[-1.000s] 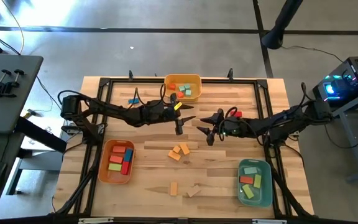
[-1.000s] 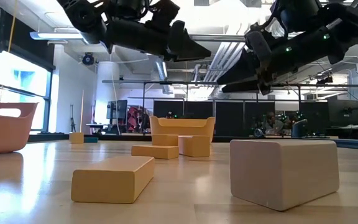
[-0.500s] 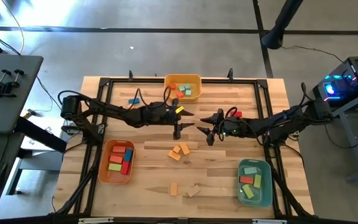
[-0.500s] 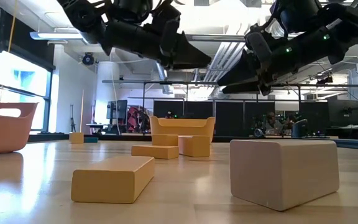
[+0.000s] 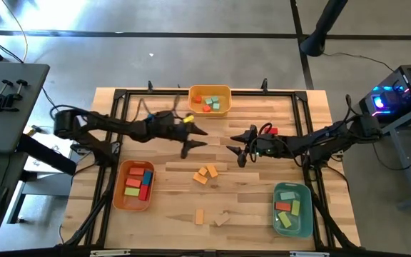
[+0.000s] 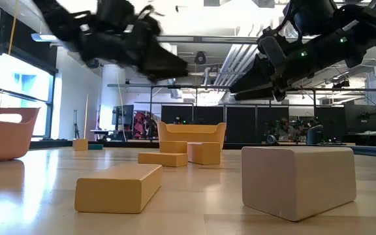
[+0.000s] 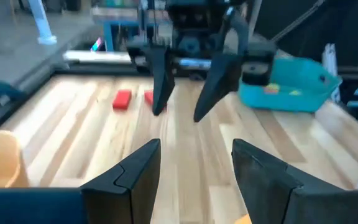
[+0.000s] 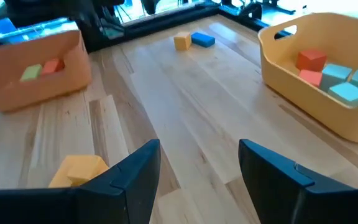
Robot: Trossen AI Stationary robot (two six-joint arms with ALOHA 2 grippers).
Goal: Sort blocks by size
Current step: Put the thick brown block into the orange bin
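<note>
Wooden worktop (image 5: 262, 178) spreads under your two arms, which stretch level toward each other above its middle. Your left gripper (image 5: 191, 143) and right gripper (image 5: 237, 151) both hover with fingers parted and empty. Orange blocks (image 5: 206, 173) lie just below them; other blocks sit in the three bins.
</note>
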